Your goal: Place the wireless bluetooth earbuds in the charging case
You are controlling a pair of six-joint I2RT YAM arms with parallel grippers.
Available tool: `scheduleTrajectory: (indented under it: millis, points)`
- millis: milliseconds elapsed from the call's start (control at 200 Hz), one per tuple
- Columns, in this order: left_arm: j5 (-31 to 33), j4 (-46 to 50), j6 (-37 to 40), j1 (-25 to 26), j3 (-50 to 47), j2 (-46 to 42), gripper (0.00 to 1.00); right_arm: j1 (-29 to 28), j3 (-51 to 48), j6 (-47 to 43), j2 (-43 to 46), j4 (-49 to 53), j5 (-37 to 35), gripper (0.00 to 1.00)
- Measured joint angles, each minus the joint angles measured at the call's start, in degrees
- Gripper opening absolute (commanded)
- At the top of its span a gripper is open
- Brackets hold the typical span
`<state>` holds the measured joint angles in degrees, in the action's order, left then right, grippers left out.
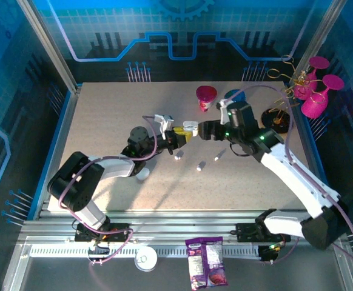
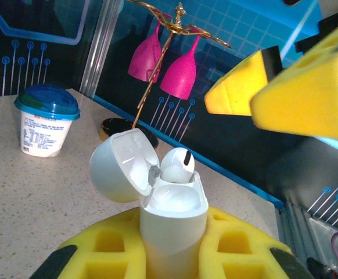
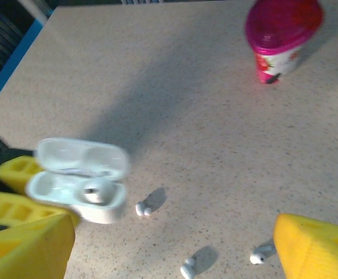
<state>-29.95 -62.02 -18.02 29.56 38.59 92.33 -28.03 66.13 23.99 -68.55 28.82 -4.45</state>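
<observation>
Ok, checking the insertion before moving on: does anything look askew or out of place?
The earbud in the open charging case looks seated: its head sticks up above the rim, as is normal. Three loose earbuds lie scattered on the table.

Charging case (image 2: 173,221): white, pebble-shaped, lid hinged open and tipped back, body pinched between yellow pads of left gripper (image 1: 182,136).

Seated earbud (image 2: 178,165): white, dark spot on head, sitting in one well of case.

Loose earbuds: three, white, short-stemmed, lying on table (image 1: 104,121) on near side of case. First (image 3: 143,208) just beside case, second (image 3: 186,269) farther, third (image 3: 259,254) farthest, none touching.
</observation>
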Motion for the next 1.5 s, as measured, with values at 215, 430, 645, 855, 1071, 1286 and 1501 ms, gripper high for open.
scheduleTrajectory:
  millis: [215,430,645,855,1071,1286,1501]
  points:
    - [0.13,1.36,6.49,-0.04,-2.38,-6.45,0.0,12.63,-8.33,4.66,2.38,-3.96,6.58,0.85]
    - [-0.76,1.31,9.64,-0.04,-4.39,-9.38,0.0,15.74,-10.23,4.72,-8.63,-2.45,12.35,0.81]
    - [-2.86,1.31,10.67,-0.02,-5.03,-9.81,0.0,13.88,-7.45,2.86,-23.54,0.2,15.78,0.72]
    - [-3.37,1.31,10.71,0.31,-5.07,-10.49,0.0,8.9,-2.49,1.2,-30.16,1.18,15.63,0.69]
    - [-3.52,1.31,10.73,0.52,-5.07,-10.49,0.0,8.7,-1.38,0.15,-33.62,1.42,15.63,0.67]
    - [-3.52,1.38,10.99,0.61,-5.07,-10.49,0.0,8.7,-2.6,-0.11,-33.59,1.88,15.39,0.66]
    - [-3.52,1.42,11.13,0.63,-5.07,-10.49,0.0,8.7,-6.49,-0.26,-30.45,3.1,14.97,0.66]
